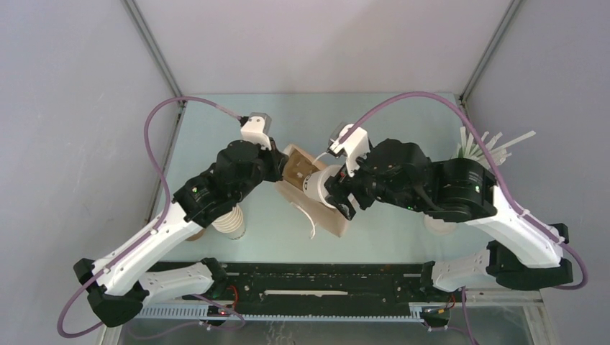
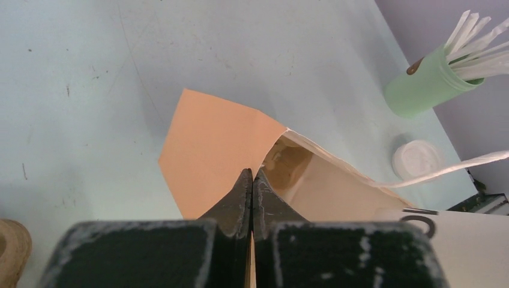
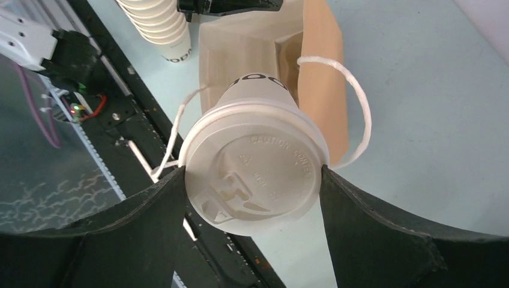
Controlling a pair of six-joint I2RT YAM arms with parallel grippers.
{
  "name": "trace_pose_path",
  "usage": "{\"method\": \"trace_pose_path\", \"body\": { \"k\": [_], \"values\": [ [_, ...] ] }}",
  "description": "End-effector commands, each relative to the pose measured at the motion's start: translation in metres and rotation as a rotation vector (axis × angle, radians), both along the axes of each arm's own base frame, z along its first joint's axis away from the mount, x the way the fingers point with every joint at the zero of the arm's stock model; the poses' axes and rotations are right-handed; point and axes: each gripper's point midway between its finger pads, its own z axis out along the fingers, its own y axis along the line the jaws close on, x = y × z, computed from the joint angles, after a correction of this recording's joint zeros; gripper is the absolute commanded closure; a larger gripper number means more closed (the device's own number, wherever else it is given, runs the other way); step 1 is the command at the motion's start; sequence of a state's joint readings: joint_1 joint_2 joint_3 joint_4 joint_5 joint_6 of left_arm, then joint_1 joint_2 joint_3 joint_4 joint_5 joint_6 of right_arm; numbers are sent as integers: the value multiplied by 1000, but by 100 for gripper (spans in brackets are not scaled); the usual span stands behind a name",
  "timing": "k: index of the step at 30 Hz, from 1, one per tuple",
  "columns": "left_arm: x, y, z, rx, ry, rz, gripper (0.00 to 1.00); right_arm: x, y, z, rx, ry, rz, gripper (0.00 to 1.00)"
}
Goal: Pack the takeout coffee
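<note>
**Stations, left to right, all referred to the paper bag (image 2: 210, 138).**

1. **Stack of nested cups (image 1: 230, 219).** It is standing on the counter (image 2: 90, 72) to the left of the paper bag, near it but apart. It is playing no part in this step.

2. **Left tool (image 2: 252, 180).** Its fingers are pressed together and are pinching the rim of the paper bag at the left edge of the mouth. This grip appears to be steadying the bag and pulling the mouth open. The brown interior is therefore showing, and a cup has room to pass in.

3. **Paper bag.** Its mouth is facing the cup. The white cord handles (image 3: 360, 114) are looping loose on either side of the mouth. Whether the bag is standing or leaning cannot be told.

4. **Takeout coffee (image 3: 255, 156).** The lidded cup is hanging at the mouth of the paper bag, base pointing in and lid pointing away. Whether the base is already passing the rim cannot be told.

5. **Right tool (image 3: 252, 173).** Its jaws are spread wide and are clamping the cup at the lid rim, one finger on each side. Gripping there is probably leaving the cup body free to enter the bag.

6. **Green straw holder (image 2: 426, 87) and loose lid (image 2: 417, 159).** Both are sitting to the right of the paper bag, well apart from it and outside the working path.
</note>
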State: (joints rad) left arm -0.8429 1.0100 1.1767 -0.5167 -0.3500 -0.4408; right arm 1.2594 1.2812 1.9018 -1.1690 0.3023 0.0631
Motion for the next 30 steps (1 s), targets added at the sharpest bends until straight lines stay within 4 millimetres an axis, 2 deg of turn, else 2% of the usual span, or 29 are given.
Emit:
{"method": "trace_pose_path", "body": {
  "k": [1,17,24,30],
  "values": [
    [-3,-6,31,-95,-30,-8,100,8,-2,6,-38,-79,-31,62],
    [-9,-4,40,-122,-49,-27,100,-5,18,-43,-305,-144,34,61],
    [-13,-4,46,-142,-39,-38,100,2,31,-75,-360,-178,54,60],
    [-18,-6,47,-183,-4,-38,100,10,44,-92,-418,-204,75,60]
  ]
}}
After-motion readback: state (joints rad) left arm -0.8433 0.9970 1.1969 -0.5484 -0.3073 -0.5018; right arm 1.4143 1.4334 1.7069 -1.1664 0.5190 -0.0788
